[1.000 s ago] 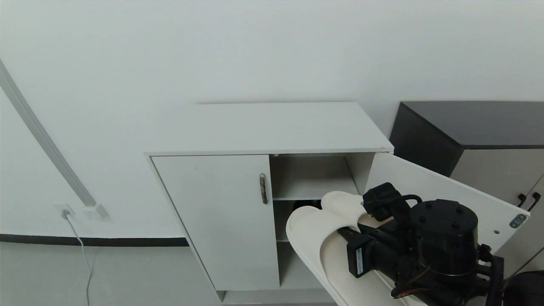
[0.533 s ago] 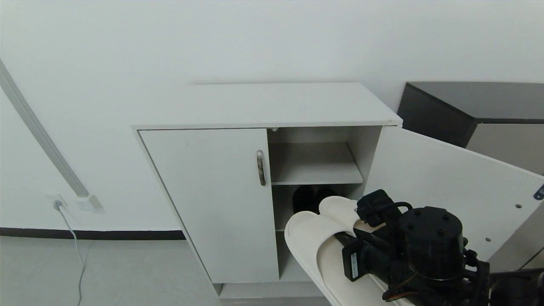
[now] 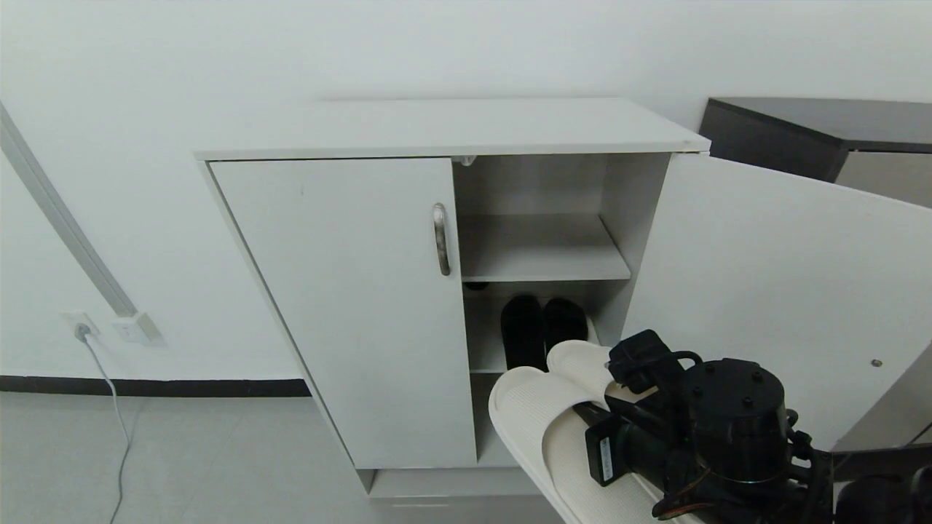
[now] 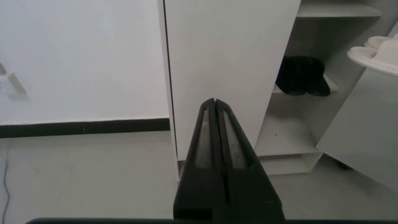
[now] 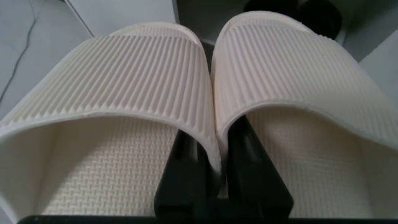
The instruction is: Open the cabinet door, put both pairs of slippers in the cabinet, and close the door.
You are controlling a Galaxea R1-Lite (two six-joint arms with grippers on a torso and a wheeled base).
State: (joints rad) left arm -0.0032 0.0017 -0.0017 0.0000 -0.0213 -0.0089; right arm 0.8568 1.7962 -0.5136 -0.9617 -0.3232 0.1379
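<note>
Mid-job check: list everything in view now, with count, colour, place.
cabinet: 1, white, against wall, right door open
black slippers: 1 pair, black, on its middle shelf
cream slippers: 1 pair, cream, before the open side
dark cabinet: 1, black top, right of the white one
wall socket: 1, white, low on wall at left
left gripper: 1, black, shut, facing the left door
right gripper: 1, black, shut on cream slippers
</note>
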